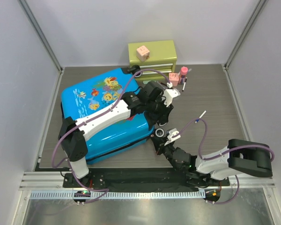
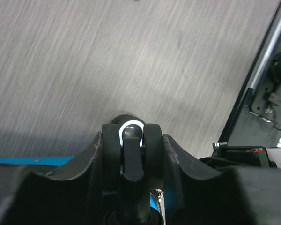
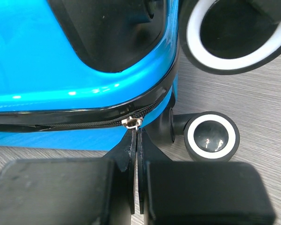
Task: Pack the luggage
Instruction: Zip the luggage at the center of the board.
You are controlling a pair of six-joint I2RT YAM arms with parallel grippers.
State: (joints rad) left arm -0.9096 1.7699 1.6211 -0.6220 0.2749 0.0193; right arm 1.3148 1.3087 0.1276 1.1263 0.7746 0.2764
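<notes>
**Luggage flat and closed, both grippers at its wheel end**

- Bench (image 1: 210,98): grey wood-grain, walled on three sides.
- Luggage (image 1: 126,133): lies on the left half of the bench, lid down and fish print facing up. The long axis seems to run roughly left to right, skewed so the right end sits a little farther back. The wheel end faces right toward the bench centre, and the opposite end is near the left wall.
- Left arm: stretched diagonally across the lid from its base to the right edge, covering much of the shell.
- Green drawer chest (image 1: 152,52): stands at the back wall, just behind the far right corner of the luggage, with a pink cube (image 1: 142,51) on top. A pink bottle (image 1: 183,72) is beside it on the right.
- White pen (image 1: 202,114): lies apart on the open right side.
- Left gripper (image 2: 130,129): fingers (image 2: 107,147) clamped on either side of a caster wheel (image 2: 131,127).
- Right gripper (image 3: 136,133): clenched, its tips right under the zipper pull (image 3: 132,123) at the shell corner. It cannot be told whether the tab is pinched. Another wheel (image 3: 210,136) sits just to the right.
</notes>
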